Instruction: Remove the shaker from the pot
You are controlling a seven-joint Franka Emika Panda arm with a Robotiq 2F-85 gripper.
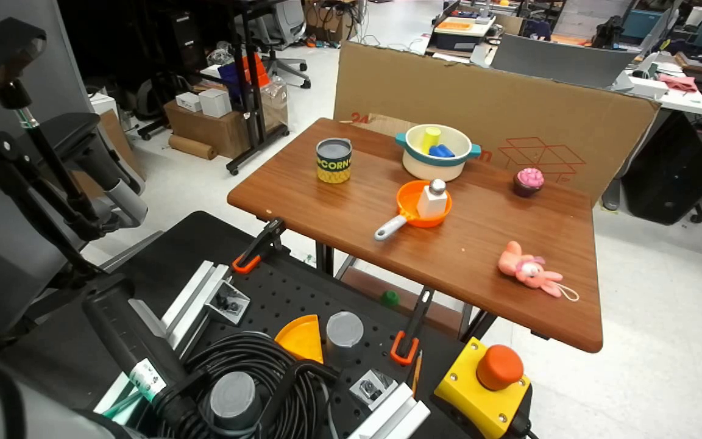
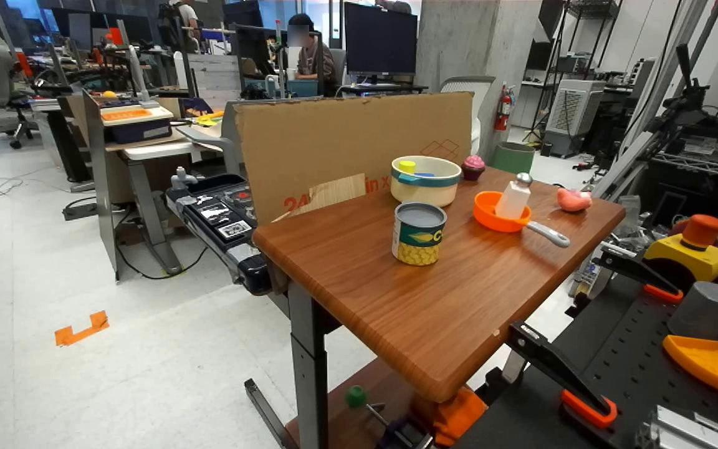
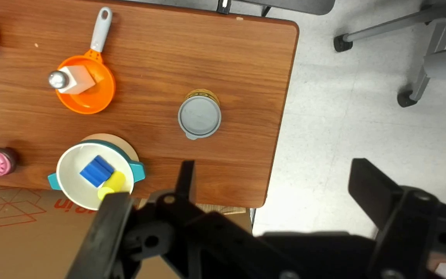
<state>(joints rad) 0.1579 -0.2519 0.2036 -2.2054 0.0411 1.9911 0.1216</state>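
Shaker (image 2: 512, 201) in pot (image 2: 497, 223), perhaps leaning

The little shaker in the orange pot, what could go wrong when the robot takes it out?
The shaker is taller than wide, so a bump might tip it. It sits inside the orange pot, so a sideways tug might drag that along. In the wrist view the corn can appears between the open gripper and the pot, so it could get knocked.

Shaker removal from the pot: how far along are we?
Done: nothing that shows; the shaker stands inside the orange pot.
In hand: nothing; in the wrist view the jaws are spread wide with nothing between them, well off to the side of the pot.
Left: the whole job: reach, grip, lift the shaker out, then likely set it on the table.
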